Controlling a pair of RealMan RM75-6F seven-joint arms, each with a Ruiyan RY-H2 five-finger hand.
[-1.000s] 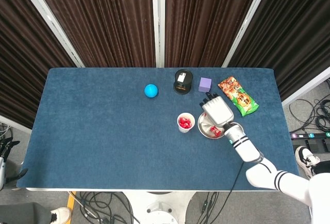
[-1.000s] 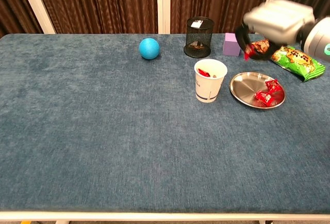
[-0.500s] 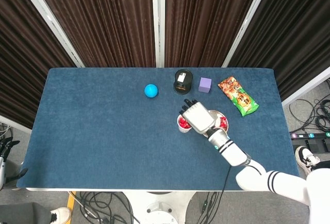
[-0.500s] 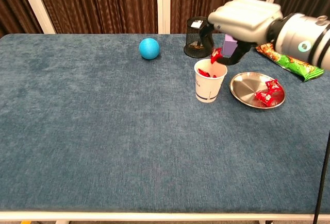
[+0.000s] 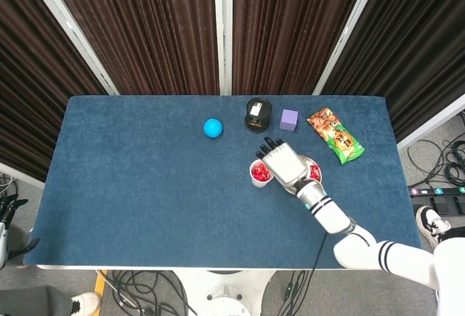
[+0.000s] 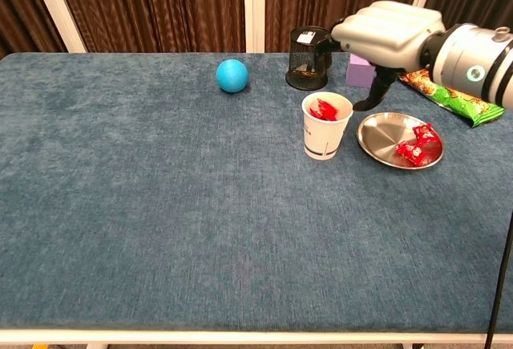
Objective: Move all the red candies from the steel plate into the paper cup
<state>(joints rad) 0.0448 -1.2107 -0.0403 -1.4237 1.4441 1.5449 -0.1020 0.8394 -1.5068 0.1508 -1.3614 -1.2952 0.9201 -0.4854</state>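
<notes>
Right hand [image 6: 390, 32] is hovering above the cup [image 6: 326, 127], fingers [image 6: 377, 92] spread and holding nothing; red candies [image 6: 324, 111] are lying in the cup below them, while more candies [image 6: 418, 144] are waiting on the plate [image 6: 385, 136] beside, so task looks partway done.

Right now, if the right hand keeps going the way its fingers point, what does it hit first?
Probably the black mesh pen holder. In the head view the right hand points up-table over the paper cup, roughly toward it. Height is unclear; it might pass above.
</notes>
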